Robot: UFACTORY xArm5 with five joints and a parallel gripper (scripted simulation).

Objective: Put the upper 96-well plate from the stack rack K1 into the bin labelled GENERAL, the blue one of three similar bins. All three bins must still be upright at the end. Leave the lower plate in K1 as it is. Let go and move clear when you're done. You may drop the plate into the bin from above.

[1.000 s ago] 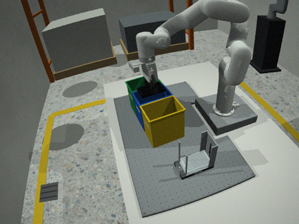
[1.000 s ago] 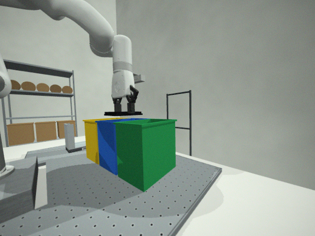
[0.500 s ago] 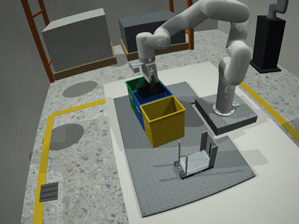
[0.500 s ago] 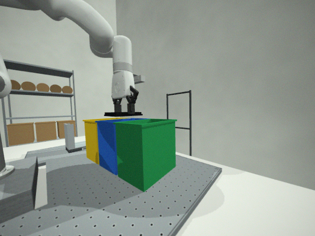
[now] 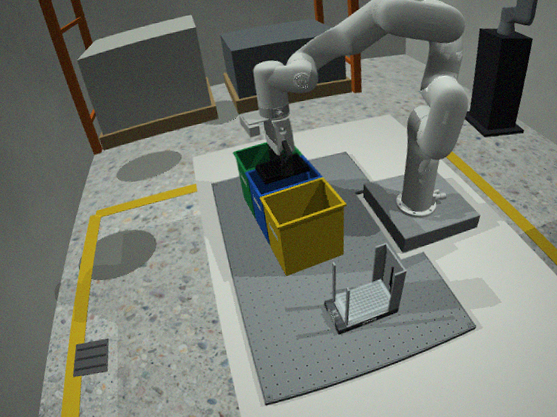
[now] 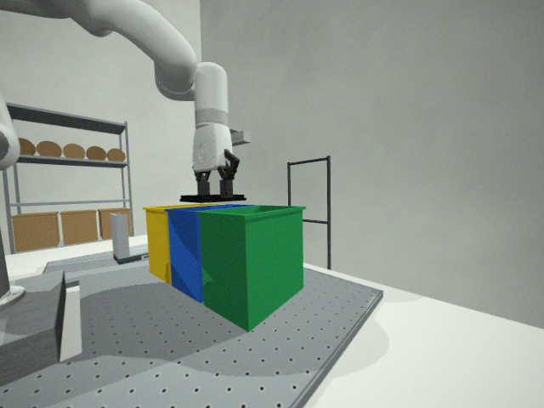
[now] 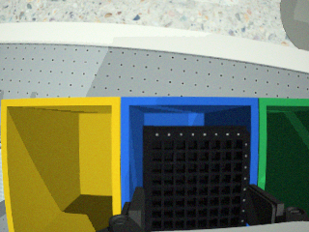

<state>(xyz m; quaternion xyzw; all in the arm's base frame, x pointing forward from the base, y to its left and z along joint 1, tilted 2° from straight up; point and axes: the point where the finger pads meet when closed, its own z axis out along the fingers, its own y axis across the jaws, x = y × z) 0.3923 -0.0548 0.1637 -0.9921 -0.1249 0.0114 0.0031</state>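
My gripper point(image 5: 281, 155) point(image 6: 214, 189) point(image 7: 195, 203) is shut on a black 96-well plate point(image 5: 279, 168) point(image 6: 212, 198) point(image 7: 195, 174) and holds it level just above the open top of the blue bin point(image 5: 257, 200) point(image 6: 184, 250) point(image 7: 193, 106). The blue bin stands upright in the middle of a row, with the yellow bin point(image 5: 307, 233) point(image 6: 156, 241) point(image 7: 58, 174) on one side and the green bin point(image 5: 248, 159) point(image 6: 252, 263) point(image 7: 286, 149) on the other. Rack K1 point(image 5: 388, 278) point(image 6: 119, 237) stands nearer the front of the perforated board point(image 5: 306, 363) and holds a light-coloured plate point(image 5: 367, 301).
The arm's base plinth point(image 5: 421, 223) point(image 6: 31, 316) sits right of the bins. A thin black frame point(image 6: 327, 211) stands behind the green bin. Crates, orange ladders and a black pedestal stand on the floor beyond the white table point(image 5: 493, 358).
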